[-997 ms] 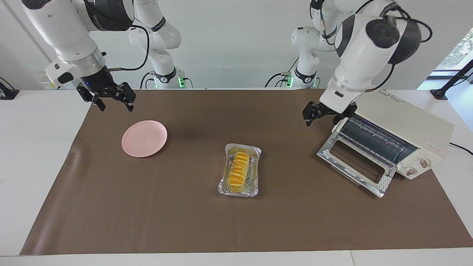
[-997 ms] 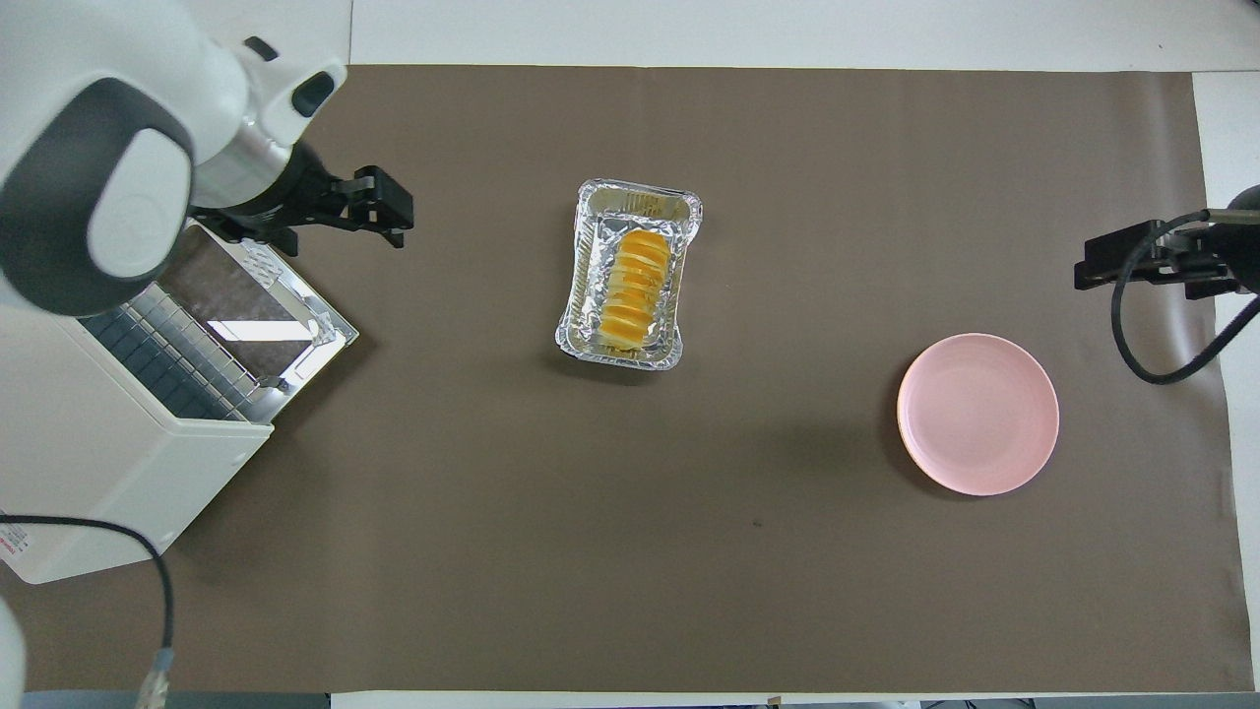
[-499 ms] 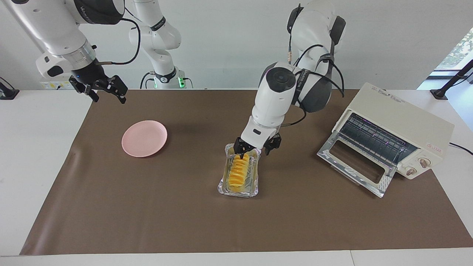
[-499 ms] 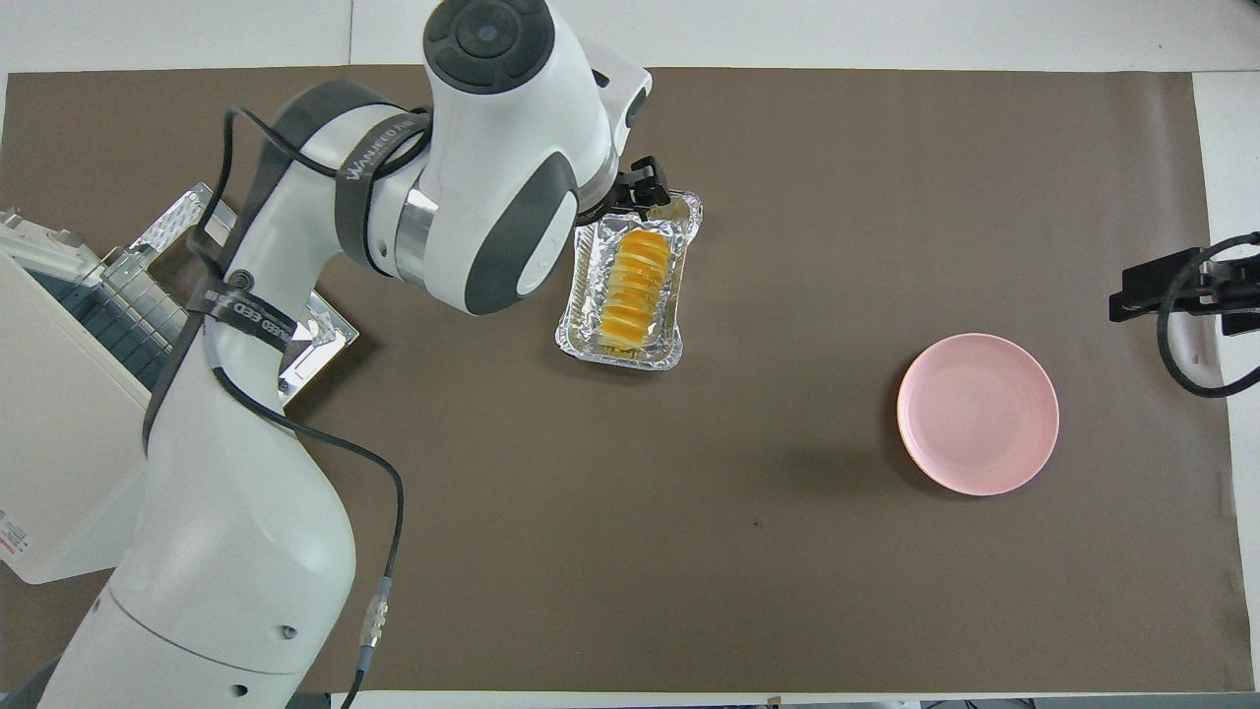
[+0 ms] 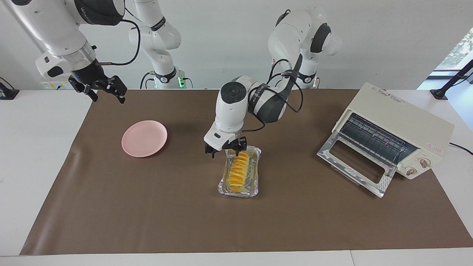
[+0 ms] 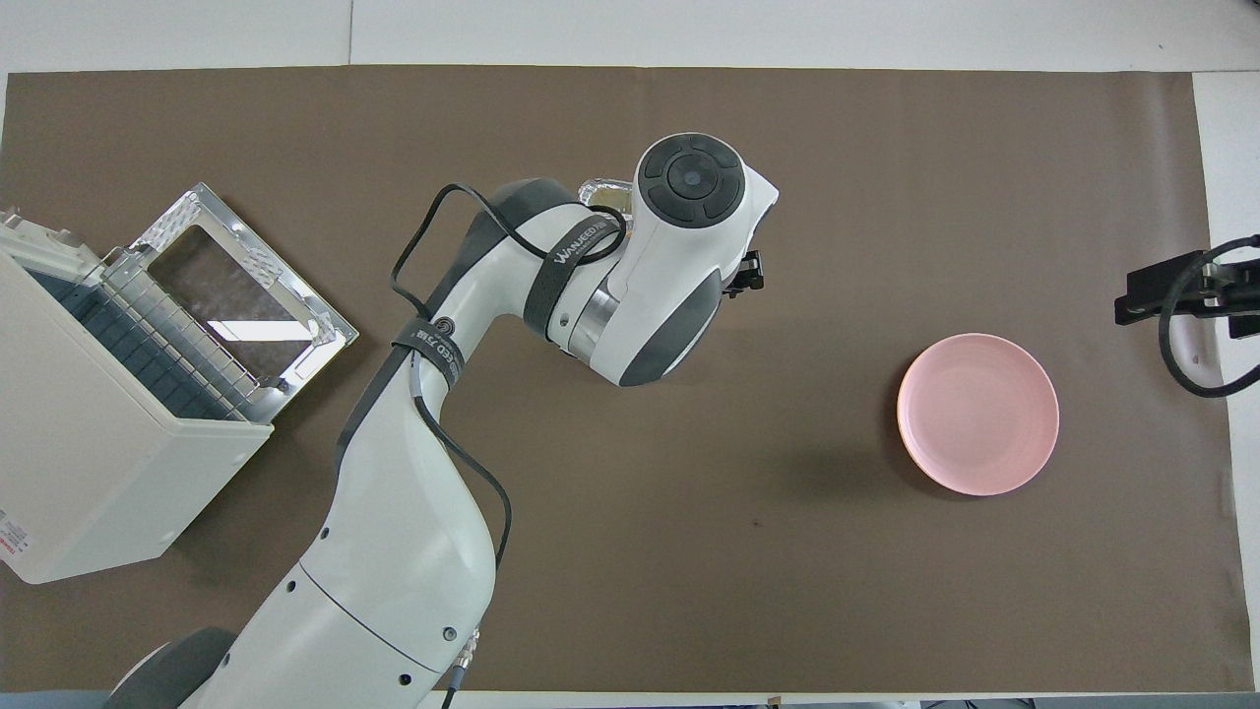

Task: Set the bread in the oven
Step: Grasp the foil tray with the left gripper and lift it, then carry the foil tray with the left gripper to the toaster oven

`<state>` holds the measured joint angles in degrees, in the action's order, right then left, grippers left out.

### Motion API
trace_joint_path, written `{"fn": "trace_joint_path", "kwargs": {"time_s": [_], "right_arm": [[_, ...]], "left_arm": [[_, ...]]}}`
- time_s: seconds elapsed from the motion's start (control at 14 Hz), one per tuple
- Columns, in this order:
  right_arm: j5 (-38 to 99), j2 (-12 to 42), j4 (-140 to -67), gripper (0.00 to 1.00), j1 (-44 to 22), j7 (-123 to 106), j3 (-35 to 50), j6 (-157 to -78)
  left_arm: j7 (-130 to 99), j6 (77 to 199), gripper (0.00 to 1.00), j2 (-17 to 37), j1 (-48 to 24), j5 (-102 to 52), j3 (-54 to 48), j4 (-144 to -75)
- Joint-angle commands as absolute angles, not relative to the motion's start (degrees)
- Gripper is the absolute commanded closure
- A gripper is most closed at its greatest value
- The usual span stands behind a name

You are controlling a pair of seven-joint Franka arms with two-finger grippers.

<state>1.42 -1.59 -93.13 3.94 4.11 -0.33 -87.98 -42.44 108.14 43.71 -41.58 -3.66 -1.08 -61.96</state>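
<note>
The bread (image 5: 238, 169) lies lengthwise in a crinkled foil tray (image 5: 255, 184) near the middle of the brown mat (image 5: 147, 207) that covers the table (image 5: 37, 147). It is not yet lifted. The tray keeps the loaf tidy, but its raised walls leave little room for fingers at the sides, so a grasp probably has to come from above.

The left gripper (image 5: 224, 149) hangs low over the end of the tray nearer to the robots, its jaws spread wide and empty, one fingertip over the loaf's end and the other outside the tray wall on the pink plate's side. It does not look centred on the bread, so I judge that it has to shift sideways toward the oven before closing. In the overhead view the arm's wrist hides nearly all of the tray and only a corner of foil shows.

The toaster oven (image 5: 402, 122) sits at the left arm's end of the table, well apart from the tray, turned at an angle so that its mouth faces the middle of the mat. Its glass door (image 5: 354, 166) is already folded down flat and the wire rack (image 5: 373, 140) is exposed, ready for the loaf.

The right gripper (image 5: 99, 89) waits in the air, jaws wide and empty, over the mat's edge close to the pink plate (image 5: 144, 138).
</note>
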Motion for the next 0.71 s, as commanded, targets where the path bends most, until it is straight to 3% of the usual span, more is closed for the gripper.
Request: {"fn": "trace_joint_path", "kwargs": {"time_s": [0.0,0.21,0.64], "right_arm": [[0.70,-1.93,-93.87,0.00,5.01,3.25,0.26,-88.59],[-0.53,-1.85,-93.96,0.00,5.27,3.16,0.26,-92.62],[-0.88,-2.19,-95.00,0.00,5.10,-3.68,0.35,-92.11]], "left_arm": [[-42.89,111.97,0.00,44.56,-43.68,-2.81,-0.09,-65.38],[-43.24,112.59,0.00,44.39,-43.86,-2.90,-0.09,-67.05],[-47.18,115.93,0.28,44.82,-43.77,-3.25,-0.09,-68.20]]}}
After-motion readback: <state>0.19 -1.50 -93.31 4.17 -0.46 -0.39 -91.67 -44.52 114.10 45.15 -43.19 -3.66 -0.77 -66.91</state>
